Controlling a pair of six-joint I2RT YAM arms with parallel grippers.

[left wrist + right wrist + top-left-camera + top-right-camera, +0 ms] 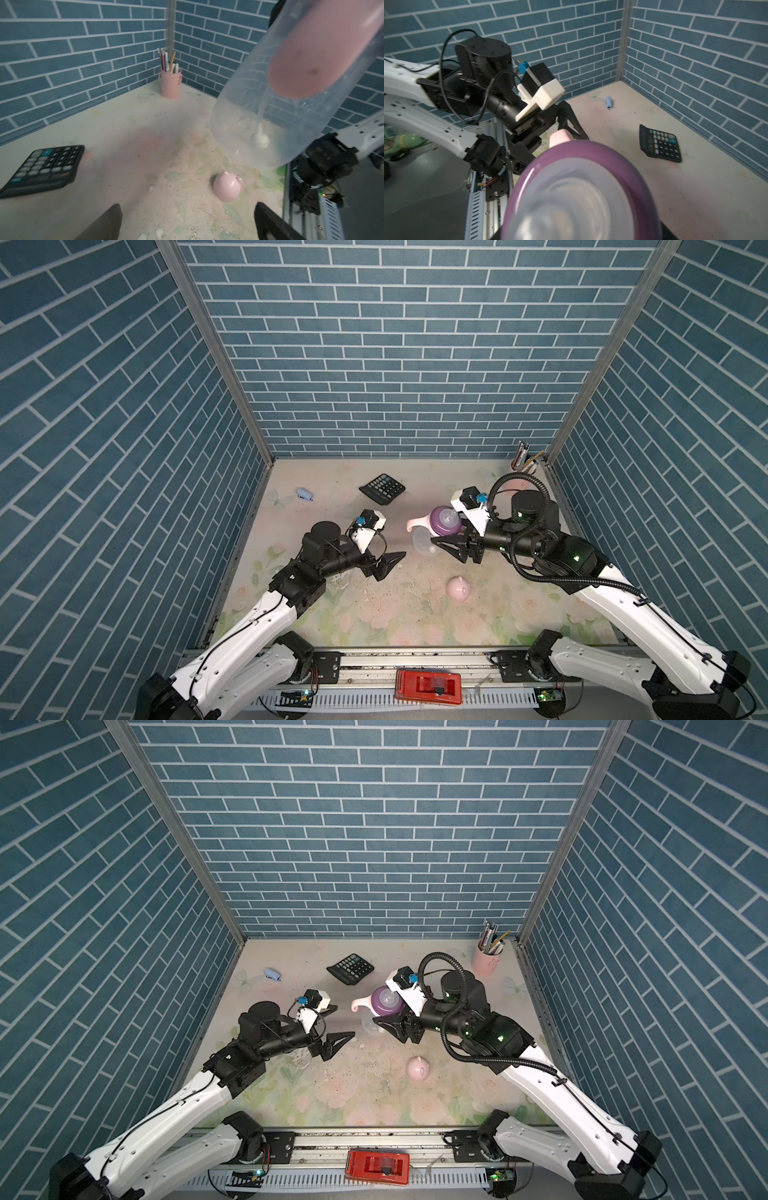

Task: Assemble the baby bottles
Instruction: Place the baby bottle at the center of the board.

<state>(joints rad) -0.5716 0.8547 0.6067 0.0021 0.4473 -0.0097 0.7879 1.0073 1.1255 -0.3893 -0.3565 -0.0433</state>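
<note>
My right gripper [441,536] is shut on the baby bottle, holding it tilted above the middle of the table. Its purple collar [445,521] with the clear nipple [571,207] faces up. A pink handle [413,524] sticks out to the left, and the translucent body [424,546] hangs below. In the left wrist view the body [270,116] hangs close by with a straw inside. My left gripper [391,545] stands open and empty just left of the bottle, apart from it. The pink eared cap [458,587] sits on the table nearer the front and also shows in the left wrist view [227,186].
A black calculator [382,488] lies behind the grippers. A pink pen cup [487,961] stands in the back right corner. A small blue object [304,494] lies at the back left. A red device [428,686] sits on the front rail. Crumbs are scattered over the floral mat [374,614].
</note>
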